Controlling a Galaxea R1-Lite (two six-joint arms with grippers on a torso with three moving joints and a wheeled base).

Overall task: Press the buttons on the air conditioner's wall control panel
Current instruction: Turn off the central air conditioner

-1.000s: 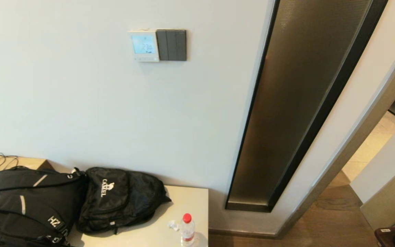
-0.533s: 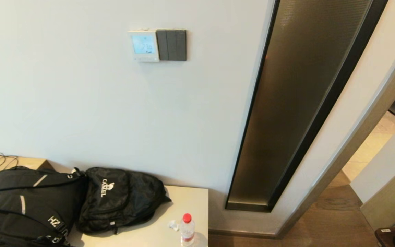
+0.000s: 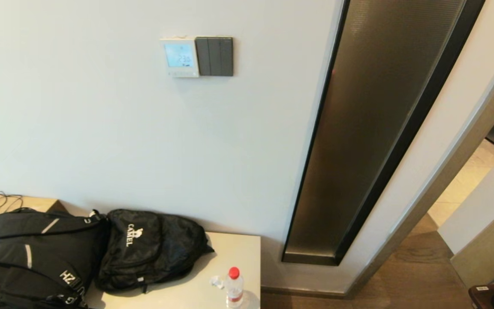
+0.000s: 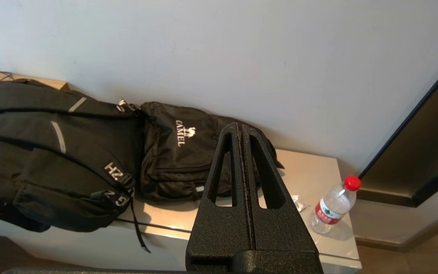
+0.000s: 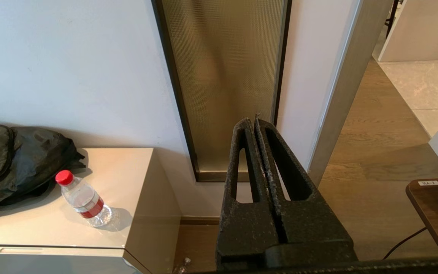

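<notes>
1. Left hand point(image 4: 240, 127): low and near the robot, over the near edge of the table point(image 4: 310, 167), well short of the wall. Its two black fingers are pressed flat together and hold nothing.
2. Right hand point(image 5: 252, 121): low, off the table's end, over the wooden floor point(image 5: 378, 152). Fingers are likewise pressed together, empty. Neither hand appears in the head view.
3. Table, pale top: a clear water bottle point(image 3: 234, 288) with a red cap stands upright near the front corner, with a small crumpled scrap point(image 3: 216, 281) just beside it.
4. Behind the bottle, a black bag marked "CAMEL" point(image 3: 150, 249) lies against the wall, touching a larger black backpack point(image 3: 28, 257) on its left side.
5. Wall point(image 3: 101, 128), pale: the air conditioner's wall control panel point(image 3: 179, 57) is mounted high up, well above the table and far from both hands. Its screen is lit blue with digits showing.
6. The buttons point(image 3: 180, 73) run in a row along the panel's lower edge; individual buttons are too small to separate.
7. A dark grey three-rocker switch plate point(image 3: 214, 56) abuts the panel's right side.
8. Right of these, a tall dark-framed bronze panel point(image 3: 371, 128) stops short of the floor.
</notes>
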